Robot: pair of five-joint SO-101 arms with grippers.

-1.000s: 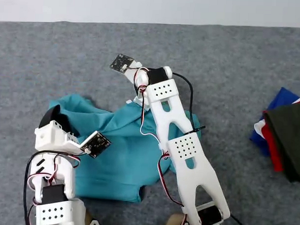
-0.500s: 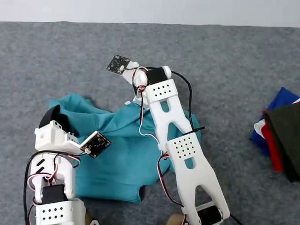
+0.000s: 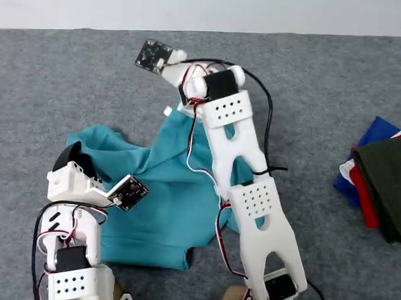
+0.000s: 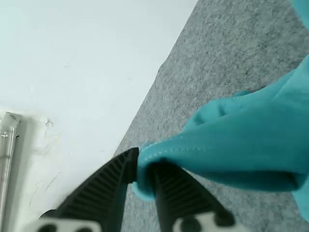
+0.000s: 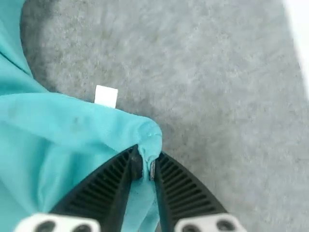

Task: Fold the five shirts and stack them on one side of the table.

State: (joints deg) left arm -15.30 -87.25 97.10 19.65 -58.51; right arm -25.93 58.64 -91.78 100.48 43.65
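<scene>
My left gripper (image 4: pixel 143 168) and right gripper (image 5: pixel 144 165) each pinch the soft teal cloth shirt (image 3: pixel 160 208) lying on the grey table (image 3: pixel 321 95) (tiny bites). Pulling hard could make it slip out.

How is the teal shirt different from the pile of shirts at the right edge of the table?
The teal shirt lies spread and rumpled mid-table; the pile sits stacked at the edge. The left gripper and right gripper pinch the teal shirt; nothing touches the pile. The teal shirt is one colour; the pile shows dark, red, white and blue. Both rest on the grey table.
</scene>
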